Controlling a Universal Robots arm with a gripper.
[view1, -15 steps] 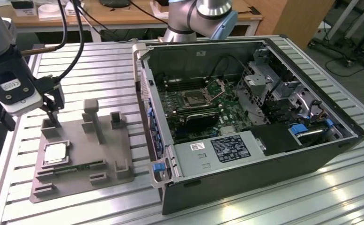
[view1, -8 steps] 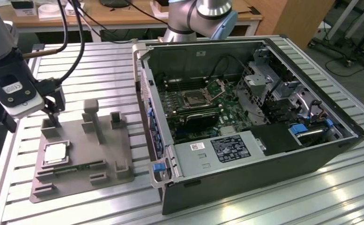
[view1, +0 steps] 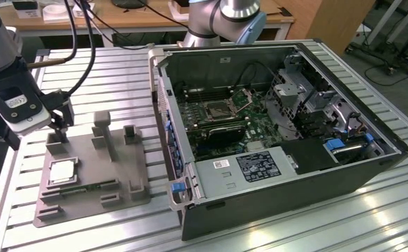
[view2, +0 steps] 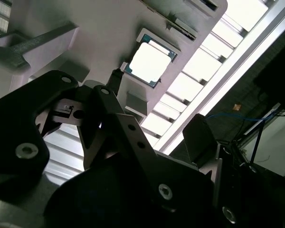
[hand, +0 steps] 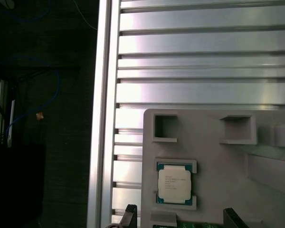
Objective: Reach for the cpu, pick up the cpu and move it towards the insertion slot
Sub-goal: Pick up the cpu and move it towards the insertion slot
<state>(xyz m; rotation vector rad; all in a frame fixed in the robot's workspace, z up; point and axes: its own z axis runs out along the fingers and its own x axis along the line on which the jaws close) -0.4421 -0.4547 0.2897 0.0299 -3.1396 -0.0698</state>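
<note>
The cpu (view1: 61,171) lies flat in a shallow square recess of the grey fixture plate (view1: 92,152), at the lower left of the exterior view. Its top is a smooth, pale metal square with a thin rim. In the first wrist view, raised lips (hand: 156,166) hug its corners, presumably to keep it square and at a known spot for a grasp. The plate is matte moulded plastic with upright blocks (view1: 102,126) and open pockets, likely holders for other parts.

The gripper (view1: 60,137) hangs over the plate's upper left corner in the exterior view, near the cpu but not touching it. In the first wrist view its two dark fingers (hand: 129,214) stand apart with nothing between them, wide enough, I judge, to straddle the chip.

The plate rests on a ribbed aluminium tabletop (view1: 84,68) that shines under the lights. Well apart, toward the exterior view's right, an open computer case (view1: 281,205) lies on its side so that its green board (view1: 256,123) faces up. On that board sits the insertion slot (view1: 218,109), a bright metal frame around a dark centre. Its lid (view1: 246,97) is tilted up, leaving the socket uncovered.
</note>
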